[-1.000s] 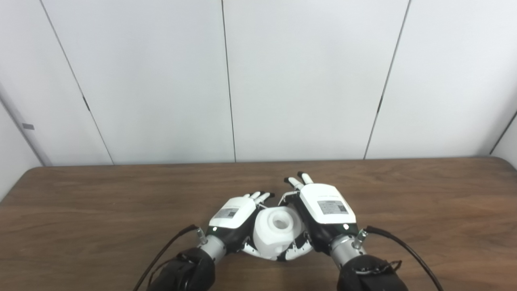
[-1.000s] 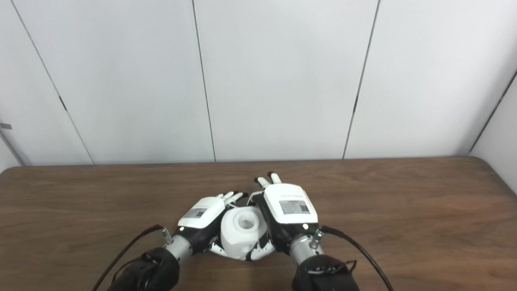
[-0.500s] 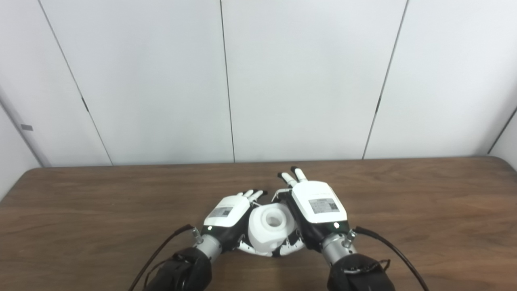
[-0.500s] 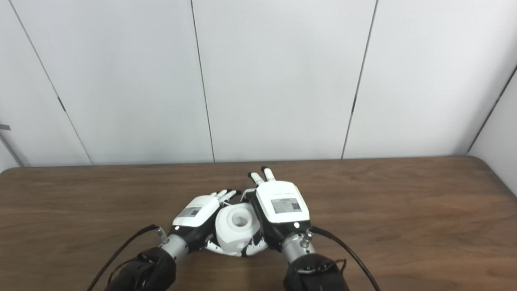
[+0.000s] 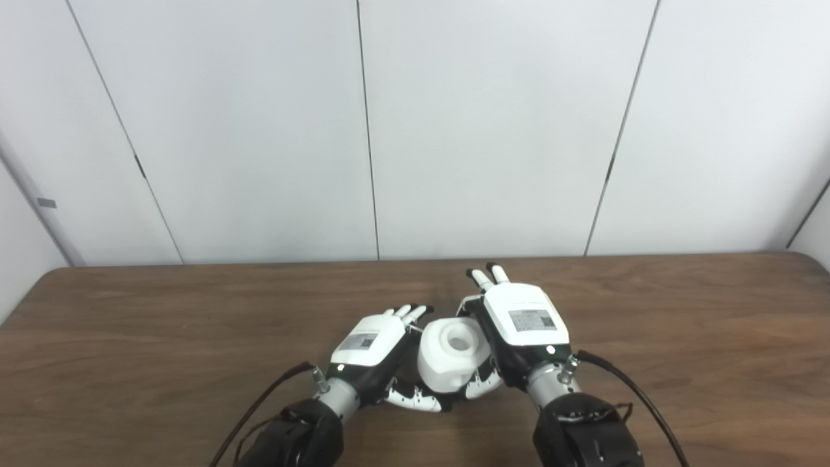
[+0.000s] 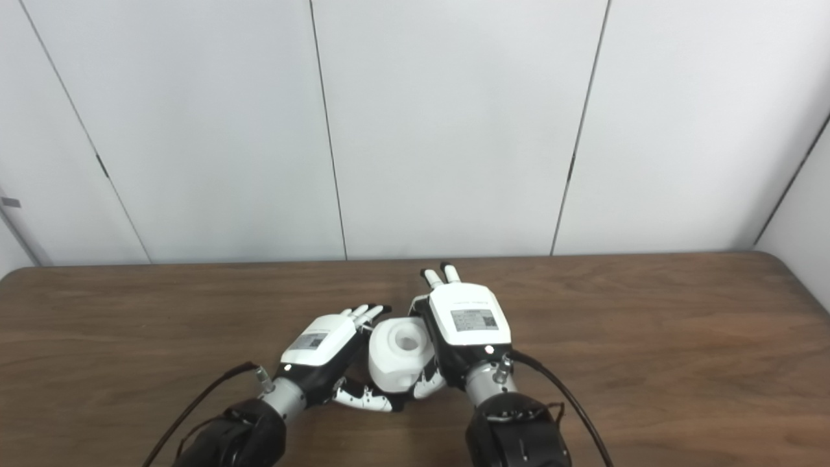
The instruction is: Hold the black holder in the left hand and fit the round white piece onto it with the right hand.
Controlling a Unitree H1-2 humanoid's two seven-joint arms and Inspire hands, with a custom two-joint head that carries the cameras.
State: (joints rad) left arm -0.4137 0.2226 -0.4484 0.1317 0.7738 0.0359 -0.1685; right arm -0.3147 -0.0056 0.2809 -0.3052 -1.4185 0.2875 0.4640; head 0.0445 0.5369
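Left hand: low over the brown wooden surface, back of the hand up, fingers stretched forward and apart, thumb reaching under toward the white piece. No black holder can be made out for certain in either view; whether one is hidden beneath the hands or absent cannot be told.

Round white piece: chunky white body with a round socket opening upward, so its axis stands roughly upright. It sits between the 2 hands, pressed close to the right one and just beside the left.

Right hand: back of the hand up, cupped against the right flank of the white piece, lower fingers curled beneath it in a grip; 2 fingers point forward, unused. Whether the piece is lifted or rests on the surface cannot be told.

Key relation: the piece lies immediately right of the left hand's fingers and nearer the right hand. Whether the white piece is being fitted to a holder in the left hand cannot be told.
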